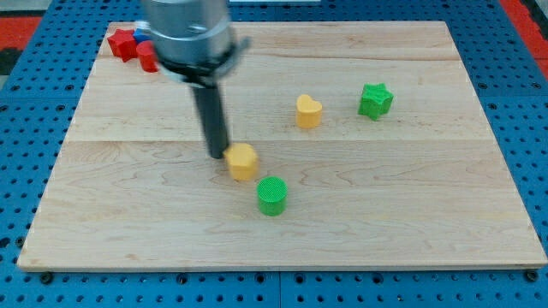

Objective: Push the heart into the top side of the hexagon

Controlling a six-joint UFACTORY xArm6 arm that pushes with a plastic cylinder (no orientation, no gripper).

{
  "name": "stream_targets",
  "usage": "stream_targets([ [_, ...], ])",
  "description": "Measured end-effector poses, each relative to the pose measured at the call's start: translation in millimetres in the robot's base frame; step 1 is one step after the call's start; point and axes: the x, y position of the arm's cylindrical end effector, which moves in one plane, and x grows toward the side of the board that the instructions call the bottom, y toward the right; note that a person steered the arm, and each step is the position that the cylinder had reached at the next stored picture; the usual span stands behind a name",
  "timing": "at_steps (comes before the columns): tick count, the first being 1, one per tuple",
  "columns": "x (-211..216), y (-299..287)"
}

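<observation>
my tip [219, 155] touches yellow hexagon [243, 161] on its left, mid-board; no gripper, nothing held. Yellow heart [308, 111] apart, up and to the right of the hexagon.

surface [411, 214]: pale wood, faint grain, darker seams between planks
backing around surface [26, 128]: blue, dotted with holes
my tip [219, 155]: dark, near black; housing above it grey
hexagon block [243, 161]: yellow
heart block [308, 111]: yellow
star block [375, 100]: green
cylinder block [272, 196]: green, ridged top with fine stripes
blocks at the view's top left [122, 43]: red, a bit of blue behind; shapes unclear
</observation>
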Motion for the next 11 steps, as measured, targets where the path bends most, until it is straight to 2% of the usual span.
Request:
stream_targets([
  [3,-3,39],
  [4,-24,132],
  [5,-82,154],
  [6,-101,118],
  [7,-78,54],
  [8,-69,20],
  [9,-96,25],
  [10,-68,42],
  [11,-1,48],
])
